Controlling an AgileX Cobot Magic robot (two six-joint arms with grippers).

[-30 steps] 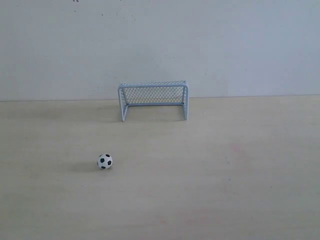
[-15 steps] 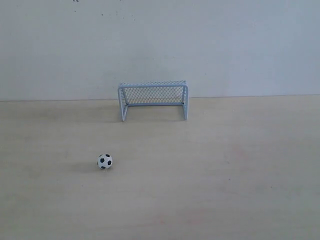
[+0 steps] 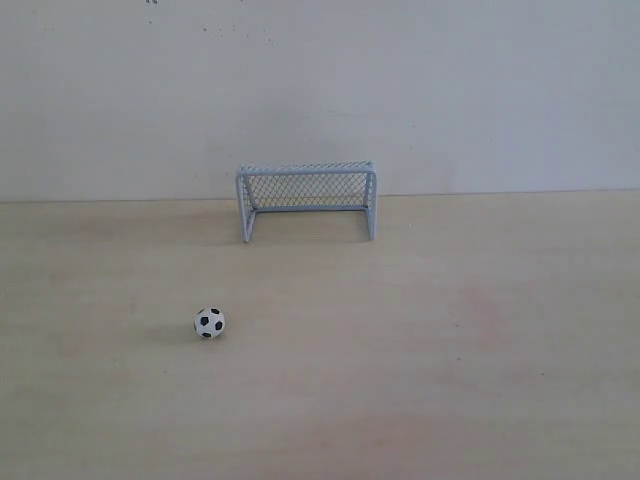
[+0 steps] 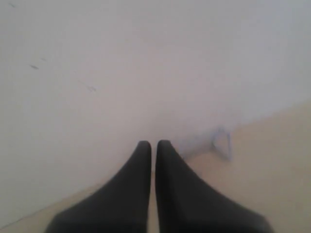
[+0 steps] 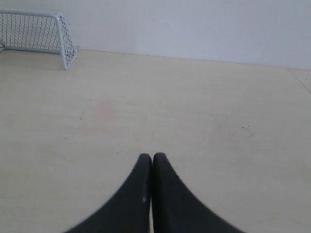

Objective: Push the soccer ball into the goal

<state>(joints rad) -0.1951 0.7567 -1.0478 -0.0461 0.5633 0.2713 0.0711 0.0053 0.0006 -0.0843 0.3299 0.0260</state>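
Observation:
The soccer ball (image 3: pixel 209 322), white with black patches, rests on the pale wooden table left of centre in the exterior view. The goal (image 3: pixel 306 200), pale blue-grey with mesh netting, stands at the table's back edge against the wall, its mouth facing the front. Neither arm shows in the exterior view. My left gripper (image 4: pixel 153 143) is shut with nothing in it, and a blurred side of the goal (image 4: pixel 222 143) lies beyond it. My right gripper (image 5: pixel 152 157) is shut and empty above bare table, far from the goal (image 5: pixel 46 32). Both wrist views miss the ball.
A plain white wall (image 3: pixel 320 90) rises right behind the goal. The tabletop (image 3: pixel 450 330) is pale wood with faint pinkish marks.

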